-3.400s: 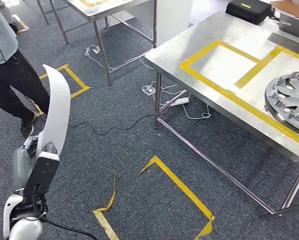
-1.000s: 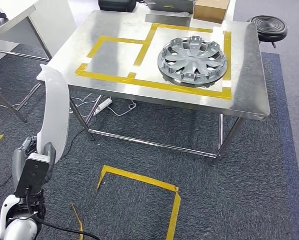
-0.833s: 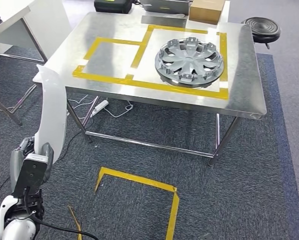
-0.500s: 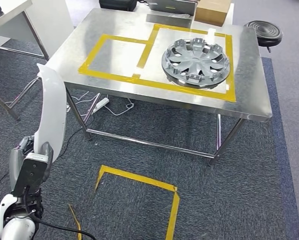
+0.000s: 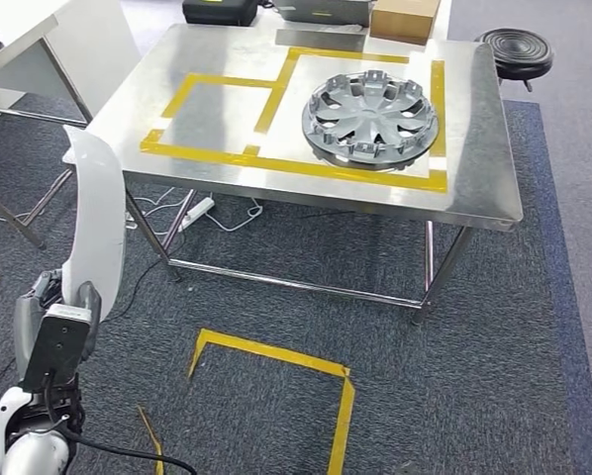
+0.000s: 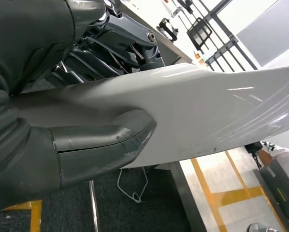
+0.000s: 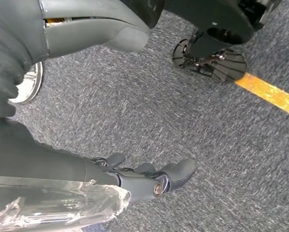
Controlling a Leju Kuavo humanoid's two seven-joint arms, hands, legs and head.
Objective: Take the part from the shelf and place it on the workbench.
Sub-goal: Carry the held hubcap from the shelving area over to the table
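My left hand [image 5: 53, 319] grips the lower end of a long, curved white part [image 5: 95, 223], which stands upright at my lower left. In the left wrist view the thumb [image 6: 103, 140] presses on the glossy white part [image 6: 209, 111], with the darker fingers behind it. The steel workbench [image 5: 211, 114] lies ahead, marked with yellow tape frames; its left frame is bare and a silver hubcap [image 5: 369, 117] lies in the right one. My right hand [image 7: 37, 145] hangs over grey carpet, its fingers [image 7: 154, 180] stretched out and holding nothing.
A black case [image 5: 220, 10], a cardboard box [image 5: 404, 18] and a dark tray line the workbench's far edge. A black stool [image 5: 516, 49] stands at its right end. A power strip [image 5: 196, 210] and cables lie under it. A yellow tape outline [image 5: 278, 354] marks the carpet in front.
The camera has swung from a table corner and a person's legs round to face the workbench, then kept shifting slightly. My left hand still holds the white part the same way.
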